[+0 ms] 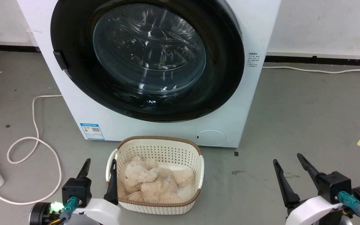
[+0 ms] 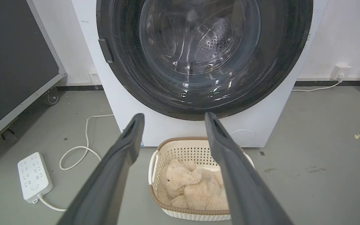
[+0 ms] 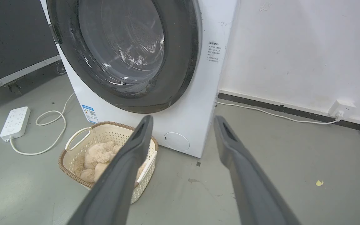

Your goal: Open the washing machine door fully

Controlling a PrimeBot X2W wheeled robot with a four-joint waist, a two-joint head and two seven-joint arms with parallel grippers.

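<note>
**Washing machine door [image 1: 148, 56] shut, latch tab [image 1: 60, 59] toward the left arm**

Seated flush in the front of the washing machine [image 1: 167, 131], up and ahead of both grippers. Dark tab on the door's left edge — hinge judged to be at the right, so a pull from the left. Left gripper [image 1: 101, 165] low, just beside the laundry basket [image 1: 195, 175], fingers spread, holding nothing, nearer that tab. Right gripper [image 1: 287, 162] likewise spread and empty, well apart on the other side.

Cream basket [image 1: 167, 152] holding plush bear [image 1: 148, 181], white power strip [image 2: 33, 176], looped cable [image 1: 35, 125]
</note>
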